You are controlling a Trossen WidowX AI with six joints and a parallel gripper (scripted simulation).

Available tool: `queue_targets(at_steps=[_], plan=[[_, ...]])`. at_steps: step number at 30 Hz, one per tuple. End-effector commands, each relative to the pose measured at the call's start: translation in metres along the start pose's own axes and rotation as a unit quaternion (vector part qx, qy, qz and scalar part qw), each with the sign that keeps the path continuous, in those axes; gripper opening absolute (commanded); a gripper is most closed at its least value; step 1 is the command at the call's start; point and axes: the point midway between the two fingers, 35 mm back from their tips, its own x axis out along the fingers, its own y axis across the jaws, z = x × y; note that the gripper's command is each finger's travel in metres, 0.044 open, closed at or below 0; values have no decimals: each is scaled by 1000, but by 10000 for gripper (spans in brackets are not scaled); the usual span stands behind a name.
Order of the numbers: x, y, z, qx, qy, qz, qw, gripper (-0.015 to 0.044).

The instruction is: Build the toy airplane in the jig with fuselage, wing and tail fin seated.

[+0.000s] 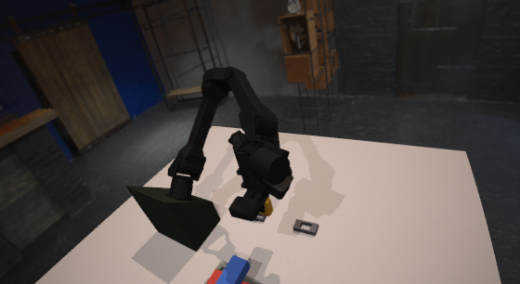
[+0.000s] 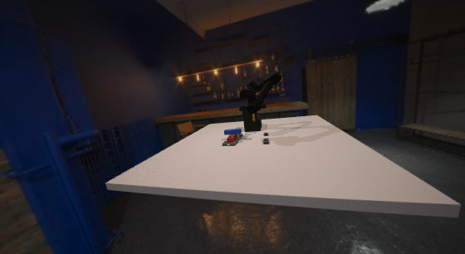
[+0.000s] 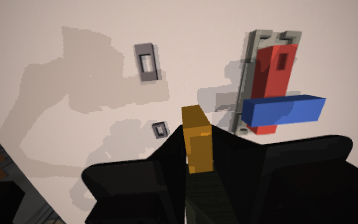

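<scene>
My gripper (image 3: 193, 127) (image 1: 261, 213) is shut on the orange tail fin (image 3: 198, 152) (image 1: 267, 206) and holds it a little above the table, left of the jig. The red fuselage (image 3: 272, 75) (image 2: 232, 138) (image 1: 214, 277) lies in the grey cradle (image 3: 254, 47) (image 2: 227, 144). The blue wing (image 3: 285, 110) (image 1: 238, 268) (image 2: 232, 131) sits across the top of the fuselage. A dark open socket (image 3: 283, 60) shows near the fuselage's far end. In the exterior view the arm (image 2: 255, 97) is small and the fin shows as a small orange spot.
A small grey holder (image 3: 159, 130) lies on the table just ahead of the fin. A larger grey holder (image 3: 147, 61) (image 1: 305, 230) (image 2: 266, 141) lies farther out. The arm's dark base (image 1: 181, 213) stands to the left of the gripper.
</scene>
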Motion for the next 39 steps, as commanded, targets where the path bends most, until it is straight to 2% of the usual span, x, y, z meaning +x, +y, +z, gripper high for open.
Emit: queue_targets(at_steps=[1, 39], plan=[[1, -9, 6, -1, 0, -3, 1000, 0], [25, -113, 43, 17, 0, -5, 1000, 0]])
